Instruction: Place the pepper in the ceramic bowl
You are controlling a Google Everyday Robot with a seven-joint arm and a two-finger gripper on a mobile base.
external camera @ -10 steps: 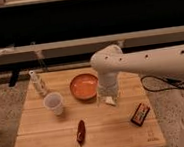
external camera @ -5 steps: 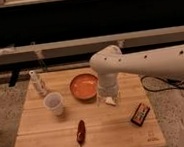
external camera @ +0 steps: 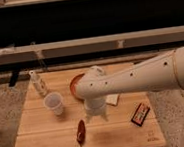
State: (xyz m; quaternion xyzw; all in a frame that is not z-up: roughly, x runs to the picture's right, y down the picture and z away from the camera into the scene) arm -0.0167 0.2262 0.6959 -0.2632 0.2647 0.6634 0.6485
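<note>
The pepper [external camera: 81, 131], small, slender and dark red, lies on the wooden table [external camera: 43, 139] near its front edge. My gripper [external camera: 97, 117] points down just right of the pepper and slightly behind it, hanging from the white arm [external camera: 136, 80]. The orange ceramic bowl [external camera: 74, 83] stands at the back middle of the table. The arm hides most of it, so only its left rim shows.
A translucent white cup [external camera: 54, 103] stands left of the gripper. A small white bottle [external camera: 37, 82] is at the back left. A red-and-black box [external camera: 140, 114] lies at the right. A pale flat item [external camera: 112, 99] lies under the arm.
The arm and gripper have moved left and toward the front, closer to the pepper, and now cover most of the bowl. The objects have not moved.
</note>
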